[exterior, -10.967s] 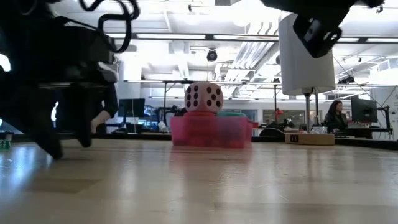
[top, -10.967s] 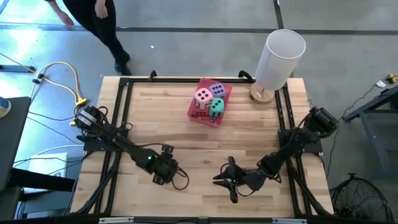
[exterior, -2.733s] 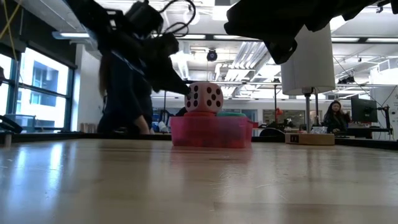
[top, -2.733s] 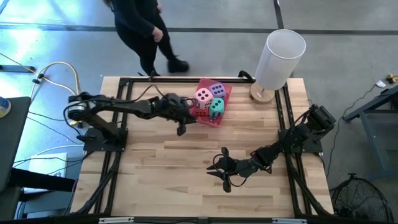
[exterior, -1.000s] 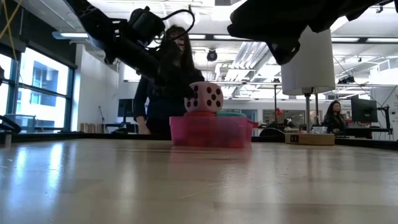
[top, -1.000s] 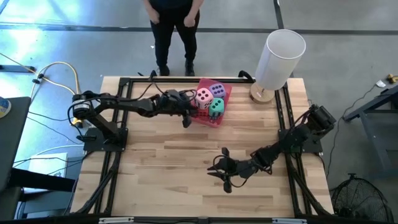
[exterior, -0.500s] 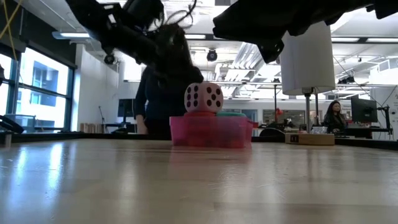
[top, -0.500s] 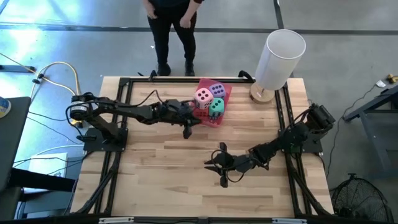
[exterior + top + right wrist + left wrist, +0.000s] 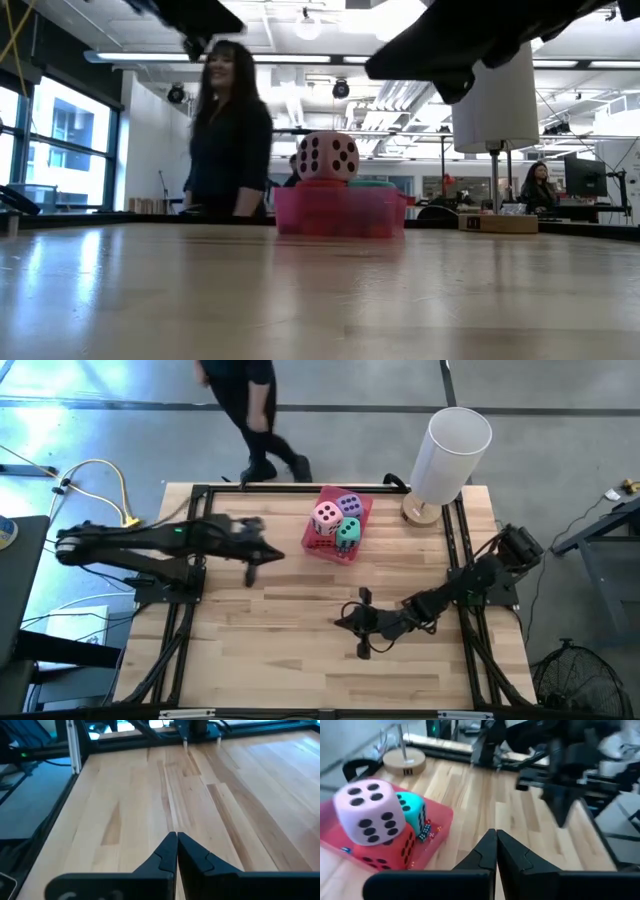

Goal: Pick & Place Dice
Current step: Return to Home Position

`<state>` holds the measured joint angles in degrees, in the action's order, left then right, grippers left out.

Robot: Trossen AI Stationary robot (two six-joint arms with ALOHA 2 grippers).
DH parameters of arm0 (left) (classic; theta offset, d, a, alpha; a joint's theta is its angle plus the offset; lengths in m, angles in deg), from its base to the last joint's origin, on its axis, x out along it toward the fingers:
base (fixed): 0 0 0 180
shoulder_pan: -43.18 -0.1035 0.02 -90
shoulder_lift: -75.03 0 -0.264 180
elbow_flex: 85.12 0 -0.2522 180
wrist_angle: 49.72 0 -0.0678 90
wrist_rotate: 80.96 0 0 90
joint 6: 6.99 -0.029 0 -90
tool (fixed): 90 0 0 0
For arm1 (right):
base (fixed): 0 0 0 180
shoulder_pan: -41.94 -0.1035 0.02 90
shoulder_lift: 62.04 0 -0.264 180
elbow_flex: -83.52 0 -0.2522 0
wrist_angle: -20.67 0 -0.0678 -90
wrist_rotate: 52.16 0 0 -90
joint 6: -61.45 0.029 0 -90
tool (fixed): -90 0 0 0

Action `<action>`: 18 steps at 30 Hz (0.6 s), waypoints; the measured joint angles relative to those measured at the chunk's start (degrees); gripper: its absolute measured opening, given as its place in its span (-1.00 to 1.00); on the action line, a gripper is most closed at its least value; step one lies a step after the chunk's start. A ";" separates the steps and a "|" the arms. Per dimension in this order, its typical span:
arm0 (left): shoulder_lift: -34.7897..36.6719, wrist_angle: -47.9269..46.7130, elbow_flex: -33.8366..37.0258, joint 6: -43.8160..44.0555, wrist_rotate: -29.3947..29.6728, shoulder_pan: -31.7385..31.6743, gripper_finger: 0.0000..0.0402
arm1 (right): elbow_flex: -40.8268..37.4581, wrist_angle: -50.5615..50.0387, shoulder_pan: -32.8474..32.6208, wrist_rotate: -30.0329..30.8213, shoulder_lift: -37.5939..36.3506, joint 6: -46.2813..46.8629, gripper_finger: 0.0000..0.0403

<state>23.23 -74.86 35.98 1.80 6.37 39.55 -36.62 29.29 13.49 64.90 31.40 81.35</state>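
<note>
- At 12 o'clock on the wooden table [image 9: 300, 660], close to its far edge, a pink translucent tray [image 9: 340, 215] was seen, and all four large dice were held in it.
- The pink die [image 9: 326, 515] was perched at the tray's 10 o'clock side, stacked on the red die [image 9: 395, 854], so that it was raised clear of the rim in the low view.
- The purple die [image 9: 349, 505] was lodged at 1 o'clock in the tray and the teal die [image 9: 348, 532] at 5 o'clock, each just beside the pink one.
- Tiny coloured dice [image 9: 425, 831] were scattered on the tray floor next to the red die.
- The left gripper [image 9: 496, 834] was carried over the table at 9 o'clock from the tray, apart from it. Its fingers were pressed tip to tip and nothing was gripped.
- The right gripper [image 9: 176, 836] was held over bare boards at about 6 o'clock from the tray, well apart. Its fingers were likewise closed together on nothing.
- A white-shaded lamp [image 9: 455, 445] on a round wooden base was stood at 2 o'clock, at the table's far right corner.
- Beyond the far edge, at 11 o'clock, a person [image 9: 245, 410] in dark clothes was caught on the floor.
</note>
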 joint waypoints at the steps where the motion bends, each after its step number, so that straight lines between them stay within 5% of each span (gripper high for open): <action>1: 2.75 -2.09 0.00 -0.54 -0.09 0.23 -1.00 | -0.03 -0.86 -0.18 0.01 -0.41 0.46 -0.99; 6: 16.07 -12.43 1.00 -7.13 -0.96 1.79 -1.00 | -0.04 -1.80 -1.51 0.05 -2.82 -2.37 -0.99; 18: 44.32 -12.58 19.30 -8.54 -1.95 2.42 -1.00 | -0.10 -13.43 -3.96 0.01 -11.42 -8.03 -0.99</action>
<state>67.55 -87.43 55.28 -6.74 4.42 41.97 -36.72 15.86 9.53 64.91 19.98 73.32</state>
